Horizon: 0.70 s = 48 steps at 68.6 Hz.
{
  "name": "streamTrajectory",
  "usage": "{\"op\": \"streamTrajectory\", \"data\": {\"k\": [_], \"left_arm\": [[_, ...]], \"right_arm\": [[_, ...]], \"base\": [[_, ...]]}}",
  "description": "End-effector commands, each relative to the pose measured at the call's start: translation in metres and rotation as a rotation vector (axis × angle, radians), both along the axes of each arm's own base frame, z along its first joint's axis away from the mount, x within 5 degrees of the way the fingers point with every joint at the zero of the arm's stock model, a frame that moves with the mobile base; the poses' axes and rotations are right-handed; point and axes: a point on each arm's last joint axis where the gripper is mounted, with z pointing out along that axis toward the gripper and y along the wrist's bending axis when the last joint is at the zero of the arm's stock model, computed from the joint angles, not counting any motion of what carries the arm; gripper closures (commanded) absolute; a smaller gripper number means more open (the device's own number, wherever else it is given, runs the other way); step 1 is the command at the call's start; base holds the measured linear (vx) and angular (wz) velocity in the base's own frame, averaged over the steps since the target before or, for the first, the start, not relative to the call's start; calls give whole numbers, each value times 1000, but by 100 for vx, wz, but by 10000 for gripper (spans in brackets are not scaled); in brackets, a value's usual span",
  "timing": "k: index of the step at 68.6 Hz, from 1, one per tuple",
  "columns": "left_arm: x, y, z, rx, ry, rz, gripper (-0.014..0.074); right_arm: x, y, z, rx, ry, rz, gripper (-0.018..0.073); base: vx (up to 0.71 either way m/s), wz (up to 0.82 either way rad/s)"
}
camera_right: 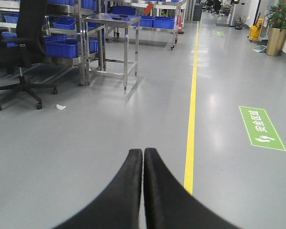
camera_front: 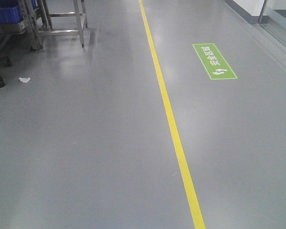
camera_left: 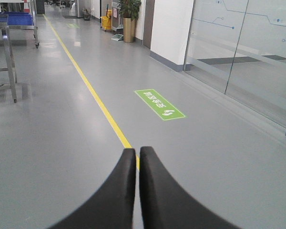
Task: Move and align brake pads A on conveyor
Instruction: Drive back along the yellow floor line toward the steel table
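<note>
The brake pads A and the conveyor are out of view in every frame. My left gripper (camera_left: 137, 150) is shut with nothing between its black fingers, held above grey floor over a yellow line (camera_left: 97, 102). In the right wrist view my right gripper (camera_right: 143, 151) is also shut and holds nothing, pointing down a corridor just left of the yellow line (camera_right: 191, 119). Neither arm shows in the front view.
A yellow floor line (camera_front: 169, 114) and a green floor sign (camera_front: 214, 61) mark the grey floor. A steel table (camera_right: 112, 45), racks with blue bins (camera_right: 66, 47) and a black office chair (camera_right: 24, 52) stand to the left. A glass wall (camera_left: 243, 52) runs along the right.
</note>
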Motion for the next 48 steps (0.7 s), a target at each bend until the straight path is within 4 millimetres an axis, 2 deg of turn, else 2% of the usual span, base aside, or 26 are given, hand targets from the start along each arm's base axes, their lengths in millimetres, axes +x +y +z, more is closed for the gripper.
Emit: {"op": "streamTrajectory", "data": {"k": [1,48], "left_arm": [[1,0,14,-32,-84,10,603],[1,0,14,-32,-84,10,603]], "right_arm": [[1,-1,14,15,-82,-11,565],[1,-1,14,15,-82,-11,565]], "base": [[42,-1],[44,-6]]}}
